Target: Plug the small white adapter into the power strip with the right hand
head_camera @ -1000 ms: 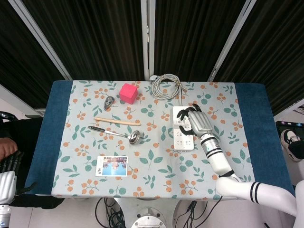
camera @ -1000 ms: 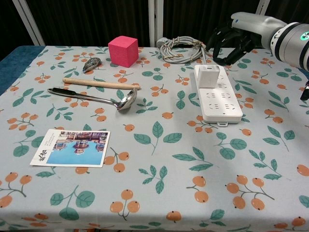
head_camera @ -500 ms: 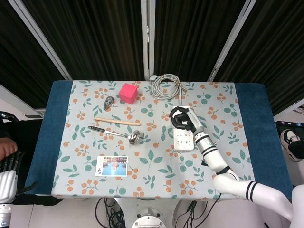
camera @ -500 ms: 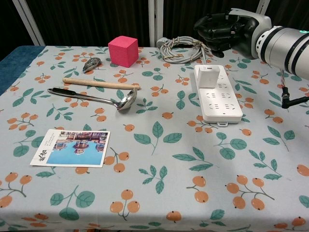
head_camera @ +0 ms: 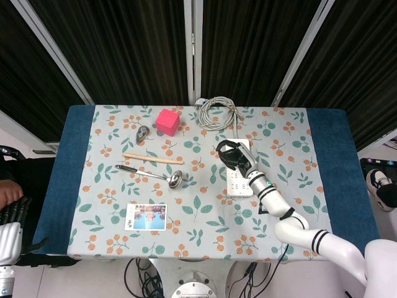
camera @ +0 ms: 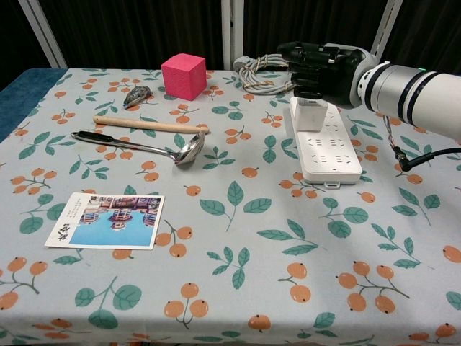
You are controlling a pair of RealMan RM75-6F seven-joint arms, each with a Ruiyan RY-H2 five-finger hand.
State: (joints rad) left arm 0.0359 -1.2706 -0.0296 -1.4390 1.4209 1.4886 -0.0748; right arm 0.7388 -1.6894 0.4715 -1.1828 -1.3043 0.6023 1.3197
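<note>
The right arm extends from the lower right diagonally toward the middle of the tabletop, its white forearm and banded wrist leading to the right hand (camera: 322, 70). The right hand is held on its side, dark fingers (camera: 302, 74) curled inward and grouped close together. The left hand (head_camera: 8, 222) is at the lower left edge of the head view, beside the tabletop, fingers pointing upward.

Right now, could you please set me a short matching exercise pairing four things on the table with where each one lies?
Things:
1. pink cube
2. photo card
3. ladle
4. coiled cable

Places:
A. front left of the cloth
B. far edge, behind the power strip
C. just in front of the wooden stick
D. far side, near the middle

Pairs: 1-D, 2-A, 3-C, 4-B
</note>
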